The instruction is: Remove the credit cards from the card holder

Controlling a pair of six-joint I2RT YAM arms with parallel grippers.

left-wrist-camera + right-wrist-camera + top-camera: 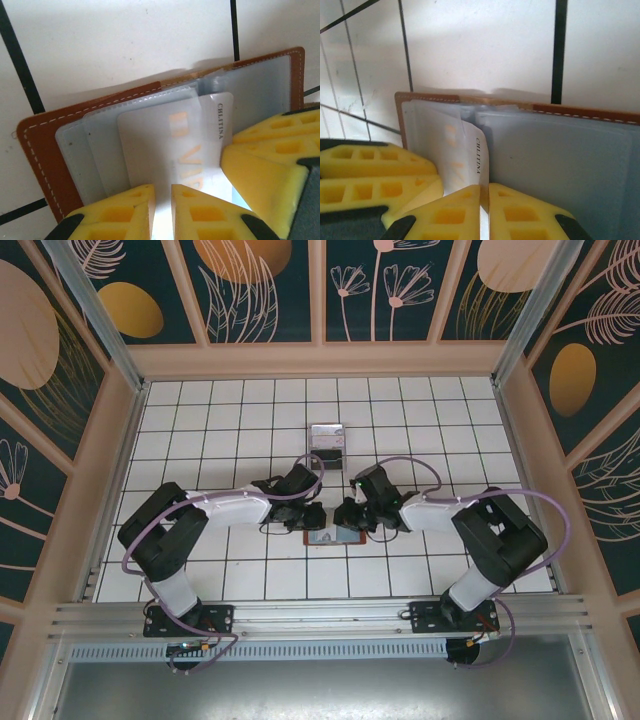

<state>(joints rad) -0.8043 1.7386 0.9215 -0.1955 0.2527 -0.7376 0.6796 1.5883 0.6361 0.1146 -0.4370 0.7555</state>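
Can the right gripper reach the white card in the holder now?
Likely yes: the right gripper is about to pinch the free edge of the card, nothing between; the left gripper grips the holder.

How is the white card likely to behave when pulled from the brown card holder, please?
The white card looks thin and flat, so it is probably stiff yet light. Its smooth face may slip in the right gripper, which is about to pinch just its edge. The card holder looks light, so it may drag along.
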